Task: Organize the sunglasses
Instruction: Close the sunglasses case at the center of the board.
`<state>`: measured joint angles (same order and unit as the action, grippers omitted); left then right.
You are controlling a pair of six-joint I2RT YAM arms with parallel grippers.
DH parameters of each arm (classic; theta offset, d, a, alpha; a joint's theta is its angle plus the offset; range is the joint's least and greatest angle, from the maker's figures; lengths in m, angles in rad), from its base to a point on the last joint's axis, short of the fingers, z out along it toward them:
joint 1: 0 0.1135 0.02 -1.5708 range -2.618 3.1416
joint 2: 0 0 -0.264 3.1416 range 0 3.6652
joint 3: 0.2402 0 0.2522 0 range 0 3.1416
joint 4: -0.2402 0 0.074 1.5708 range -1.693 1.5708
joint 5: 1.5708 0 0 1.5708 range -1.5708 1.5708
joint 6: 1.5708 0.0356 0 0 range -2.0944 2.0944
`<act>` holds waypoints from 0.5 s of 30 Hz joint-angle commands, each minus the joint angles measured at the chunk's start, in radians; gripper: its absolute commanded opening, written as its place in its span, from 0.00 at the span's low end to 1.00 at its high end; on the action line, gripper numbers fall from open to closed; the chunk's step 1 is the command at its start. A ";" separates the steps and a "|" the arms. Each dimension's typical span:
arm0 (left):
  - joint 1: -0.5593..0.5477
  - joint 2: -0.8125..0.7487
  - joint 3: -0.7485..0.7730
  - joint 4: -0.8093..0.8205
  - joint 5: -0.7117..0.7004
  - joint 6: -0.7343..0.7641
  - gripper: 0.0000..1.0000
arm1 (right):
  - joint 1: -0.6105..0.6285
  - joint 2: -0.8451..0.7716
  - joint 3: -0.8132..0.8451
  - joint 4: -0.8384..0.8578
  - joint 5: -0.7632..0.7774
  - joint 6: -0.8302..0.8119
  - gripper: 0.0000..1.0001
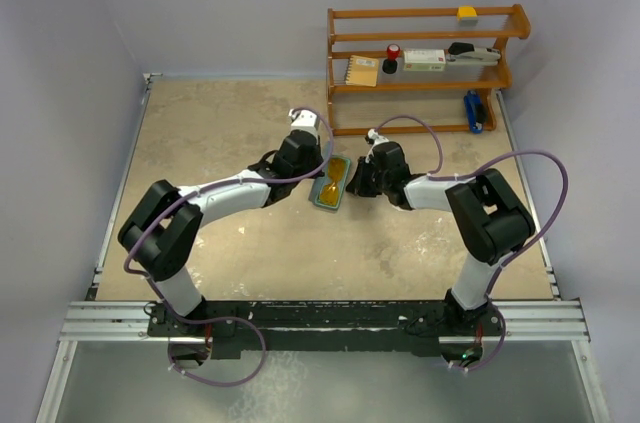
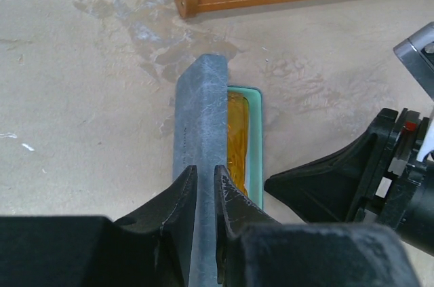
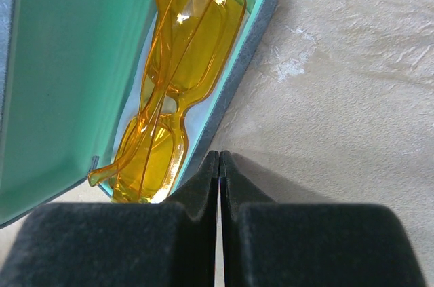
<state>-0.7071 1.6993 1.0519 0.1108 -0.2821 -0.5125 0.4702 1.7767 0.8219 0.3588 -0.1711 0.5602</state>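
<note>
Bottom of its frame, the left gripper [image 2: 205, 188] is clamped on the raised lid of the case [image 2: 200, 110]. The right gripper [image 3: 218, 168], bottom centre, is pinched closed on nothing, right by the rim. The sunglasses [image 3: 183, 63] sit inside, upper left.

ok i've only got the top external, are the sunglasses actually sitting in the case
Observer: Yes. The right wrist view shows the orange sunglasses lying folded in the teal tray of the case.
Operator: lid closed yet
Observer: No. The left wrist view shows the blue-grey lid standing up on edge, pinched by the left gripper.
Operator: right gripper holding anything
Observer: Nothing. The right gripper is shut and empty, just beside the case's rim.
</note>
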 commanded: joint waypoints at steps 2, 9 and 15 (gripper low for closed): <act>0.009 0.018 -0.003 0.064 0.065 -0.012 0.12 | -0.004 0.020 0.025 -0.014 0.002 -0.004 0.00; 0.010 0.047 0.001 0.054 0.072 -0.013 0.10 | -0.004 0.021 0.031 -0.019 -0.002 -0.006 0.00; 0.011 0.058 0.005 0.049 0.080 -0.013 0.04 | -0.004 0.026 0.036 -0.020 -0.011 -0.009 0.00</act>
<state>-0.7013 1.7321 1.0512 0.1490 -0.2344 -0.5137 0.4702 1.7828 0.8307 0.3561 -0.1753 0.5594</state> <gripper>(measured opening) 0.054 0.004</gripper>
